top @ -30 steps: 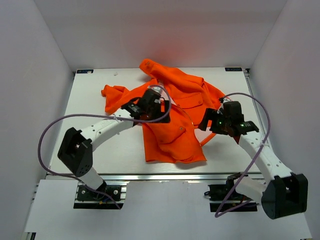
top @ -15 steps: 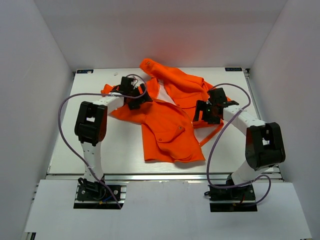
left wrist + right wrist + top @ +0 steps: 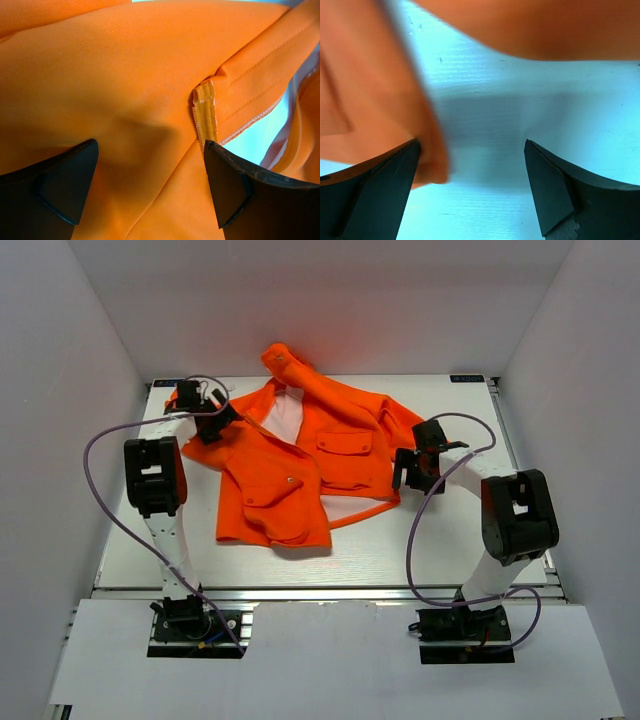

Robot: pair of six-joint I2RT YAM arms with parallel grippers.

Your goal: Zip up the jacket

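Note:
The orange jacket (image 3: 340, 455) lies on the white table (image 3: 420, 550), its front open and the pale lining showing at the neck (image 3: 288, 412). My left gripper (image 3: 207, 418) is at the jacket's far left shoulder. In the left wrist view the left gripper (image 3: 150, 145) is open, with the jacket's orange fabric (image 3: 115, 75) filling the space between its fingers and a zipper tape end (image 3: 205, 112) near the right finger. My right gripper (image 3: 405, 470) is at the jacket's right edge. In the right wrist view it (image 3: 471, 145) is open over bare table, with a blurred fold of the jacket (image 3: 365, 90) by its left finger.
One sleeve (image 3: 280, 358) rises towards the back wall. A thin orange hem strip (image 3: 360, 512) trails off the jacket's lower right. Purple cables (image 3: 100, 450) loop beside both arms. White walls close in the table on three sides.
The jacket has slid left and spread open wider. My left gripper moved to the far back left with the shoulder. My right gripper came down at the jacket's right edge.

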